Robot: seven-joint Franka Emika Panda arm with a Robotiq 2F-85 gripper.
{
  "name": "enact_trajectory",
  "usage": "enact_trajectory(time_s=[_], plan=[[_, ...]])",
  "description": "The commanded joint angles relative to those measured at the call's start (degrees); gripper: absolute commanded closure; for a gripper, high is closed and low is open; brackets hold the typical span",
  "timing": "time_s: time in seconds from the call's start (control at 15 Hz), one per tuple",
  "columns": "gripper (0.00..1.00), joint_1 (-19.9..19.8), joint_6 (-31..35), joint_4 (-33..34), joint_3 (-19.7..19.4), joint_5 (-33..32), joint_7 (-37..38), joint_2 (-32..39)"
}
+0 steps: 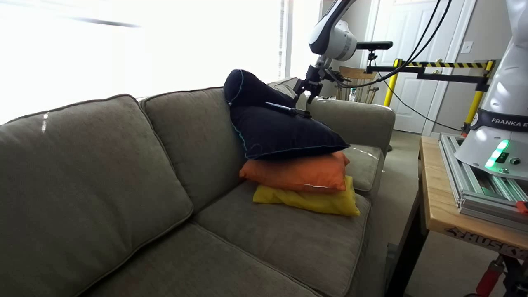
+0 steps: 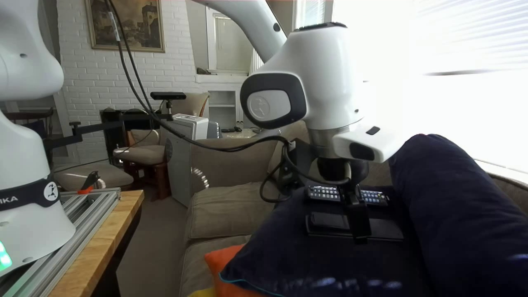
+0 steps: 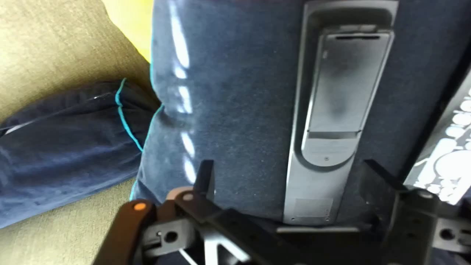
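Moving the gripper point(image 3: 293, 175) slowly and straight seems best: its jaws stand apart, showing at both sides of the grey device point(image 3: 331, 117), which lies on the navy cushion point(image 3: 239, 99), near the buttoned remote point(image 3: 450, 158). A sideways push could probably make it slide.

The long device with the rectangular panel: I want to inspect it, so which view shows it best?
The wrist view: the long device shows nearly whole and close up, its rectangular panel plain. An exterior view has it foreshortened, partly behind a gripper finger; in an exterior view, slim shapes are too small to tell which is it.
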Motion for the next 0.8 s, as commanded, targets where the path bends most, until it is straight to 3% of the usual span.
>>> enact_trajectory(time_s=[0.0, 0.13, 0.4, 0.47, 0.73], plan=[[0.00, -3.62, -1.50, -7.97, -0.56, -0.91, -7.57, -9.14], [0.00, -6.40, -3.96, -10.22, -0.19, 0.48, -12.68, -13.46], [0.00, -11.06, -15.97, -11.38, 0.22, 4.55, -22.06, -21.38], [0.00, -8.79, -19.75, -11.25, -3.08, 5.09, -24.04, -22.96], [0.00, -4.98, -28.90, -11.12, -9.17, 2.95, -27.31, -27.59]])
